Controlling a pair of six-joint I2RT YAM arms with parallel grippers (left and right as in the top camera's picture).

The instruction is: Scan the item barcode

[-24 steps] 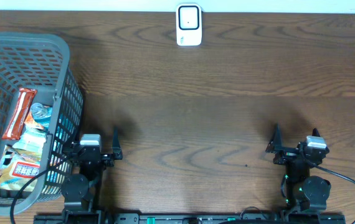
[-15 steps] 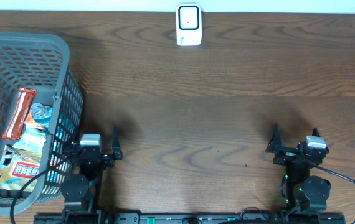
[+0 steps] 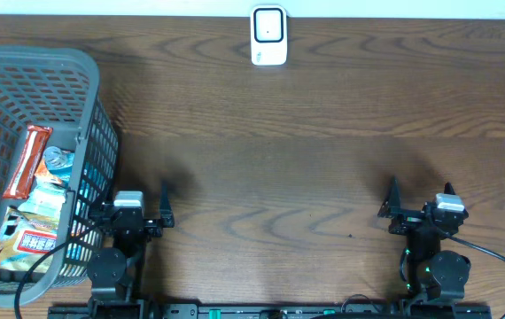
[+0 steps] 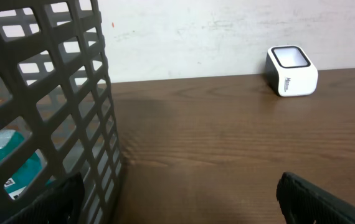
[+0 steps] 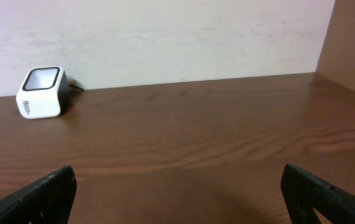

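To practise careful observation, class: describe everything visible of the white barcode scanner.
The scanner is a small white box with rounded corners, seemingly plastic. Its slanted top holds a dark-framed window; the back is black, with a dark cable leaving it. Print on its side is unreadable. It stands upright at the far edge of the table, near the pale wall, resting on the wood alone.

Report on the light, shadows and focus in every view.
Overhead: soft, even light, only faint shadow patches on the table; the white scanner is bright but not blown out. Left wrist: the basket looms close and slightly soft. Right wrist: the dark fingers blur at the bottom corners, and the wood has a mild sheen.
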